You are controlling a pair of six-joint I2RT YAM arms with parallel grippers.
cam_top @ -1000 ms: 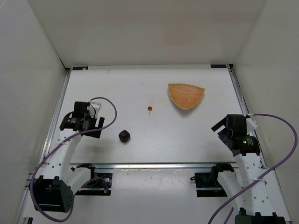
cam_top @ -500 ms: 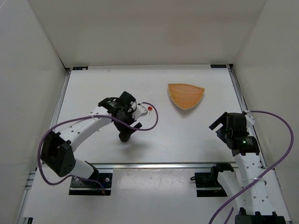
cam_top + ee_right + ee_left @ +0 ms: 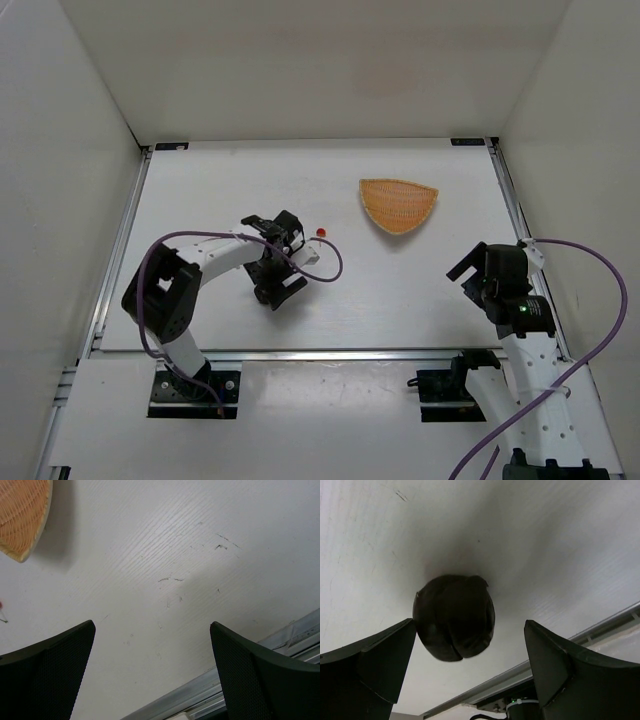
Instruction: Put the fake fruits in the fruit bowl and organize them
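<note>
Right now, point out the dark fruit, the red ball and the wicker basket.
dark fruit [image 3: 454,617]: left wrist view, middle of its bumpy surface.
red ball [image 3: 320,231]: top view, its round red body.
wicker basket [image 3: 398,205]: top view, bare woven middle.

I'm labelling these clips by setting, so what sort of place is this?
Probably a lab robot test cell: plain white panels box in a white table, the left arm and right arm are bolted at its near edge, and a wicker basket and dark fake fruit are props.
</note>
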